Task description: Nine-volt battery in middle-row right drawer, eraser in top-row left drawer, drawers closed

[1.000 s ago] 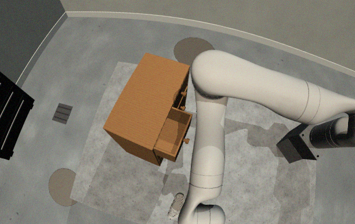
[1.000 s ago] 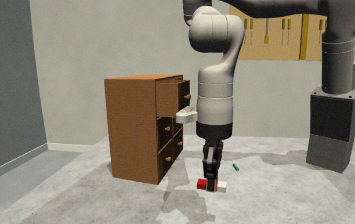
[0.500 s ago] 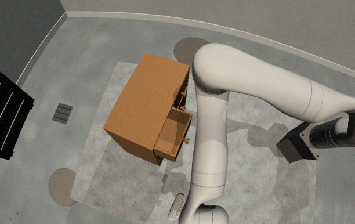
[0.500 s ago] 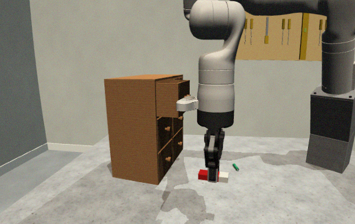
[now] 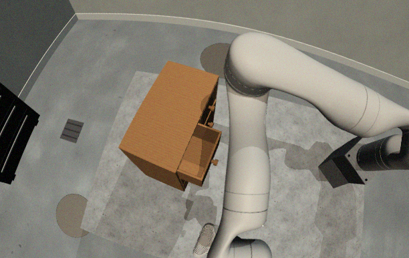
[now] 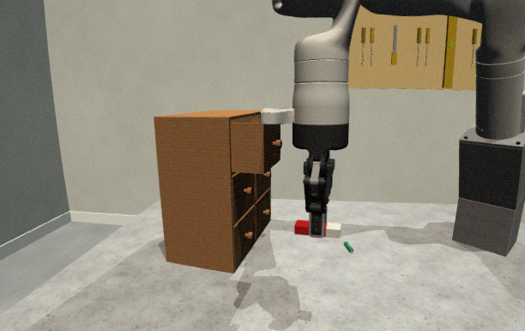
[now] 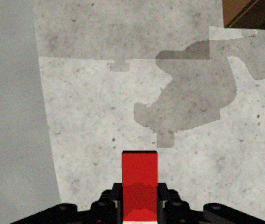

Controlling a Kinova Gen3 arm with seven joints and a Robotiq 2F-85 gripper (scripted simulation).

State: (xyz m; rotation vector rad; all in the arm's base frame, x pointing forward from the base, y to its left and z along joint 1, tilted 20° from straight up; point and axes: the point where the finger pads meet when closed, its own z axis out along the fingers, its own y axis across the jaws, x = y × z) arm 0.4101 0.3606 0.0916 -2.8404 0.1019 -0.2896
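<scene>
My gripper (image 6: 316,231) (image 7: 139,196) is shut on the eraser (image 6: 302,227) (image 7: 139,172), a red block with a white end, and holds it level above the table, out to the side of the chest's front. The chest (image 5: 162,110) (image 6: 196,189) stands upright. Its top-row left drawer (image 5: 192,157) (image 6: 247,147) is pulled well out, and nothing shows in the visible part of its tray. The middle-row right drawer, with its knob (image 6: 267,174), looks pushed in. The top-row right drawer is mostly hidden. The nine-volt battery is not seen in any view.
A small green cylinder (image 6: 348,247) lies on the table to the right of the gripper in the exterior view. The open drawer's knob (image 5: 214,162) (image 6: 277,142) juts toward the arm. The robot's dark pedestal (image 5: 339,167) (image 6: 487,176) stands at the right.
</scene>
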